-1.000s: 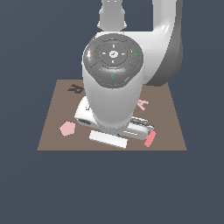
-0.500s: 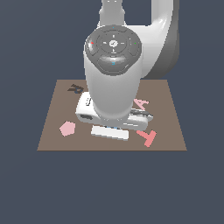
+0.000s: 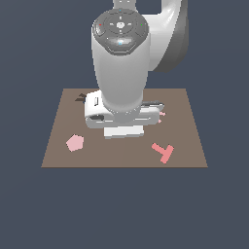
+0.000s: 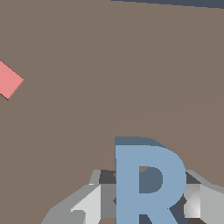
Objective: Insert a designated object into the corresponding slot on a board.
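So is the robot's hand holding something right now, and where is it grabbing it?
Yes. In the wrist view, the hand holds the blue letter R, with a finger on each side of its lower half. The exterior view hides this behind the arm.

The exterior view looks down from high in front at the whole board (image 3: 189,131) — the wrist view hangs close above that same brown surface.

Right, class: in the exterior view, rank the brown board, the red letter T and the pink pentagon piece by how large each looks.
1. Brown board, by far the largest.
2. Red letter T and pink pentagon piece: they look about alike in size, so I won't rank one above the other.
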Action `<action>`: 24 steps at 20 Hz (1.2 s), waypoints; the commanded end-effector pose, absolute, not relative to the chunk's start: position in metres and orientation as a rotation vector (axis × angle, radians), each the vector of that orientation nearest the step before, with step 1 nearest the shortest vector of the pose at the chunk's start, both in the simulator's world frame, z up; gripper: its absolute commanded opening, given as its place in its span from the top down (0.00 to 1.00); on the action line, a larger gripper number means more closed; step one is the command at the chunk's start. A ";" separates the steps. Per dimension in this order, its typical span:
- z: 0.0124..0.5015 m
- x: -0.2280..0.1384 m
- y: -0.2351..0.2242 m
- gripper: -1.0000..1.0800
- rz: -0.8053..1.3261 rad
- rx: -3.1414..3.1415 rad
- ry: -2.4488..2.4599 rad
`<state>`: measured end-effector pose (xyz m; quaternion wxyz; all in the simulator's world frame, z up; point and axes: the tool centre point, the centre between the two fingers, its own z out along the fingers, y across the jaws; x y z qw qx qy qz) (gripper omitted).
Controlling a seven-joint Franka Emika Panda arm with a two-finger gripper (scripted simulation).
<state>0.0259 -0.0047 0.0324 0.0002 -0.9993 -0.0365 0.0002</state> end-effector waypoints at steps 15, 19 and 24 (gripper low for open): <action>0.037 -0.060 -0.059 1.00 0.000 -2.991 -0.963; 0.037 -0.074 -0.078 1.00 0.001 -2.925 -1.148; 0.038 -0.087 -0.101 1.00 0.001 -2.840 -1.344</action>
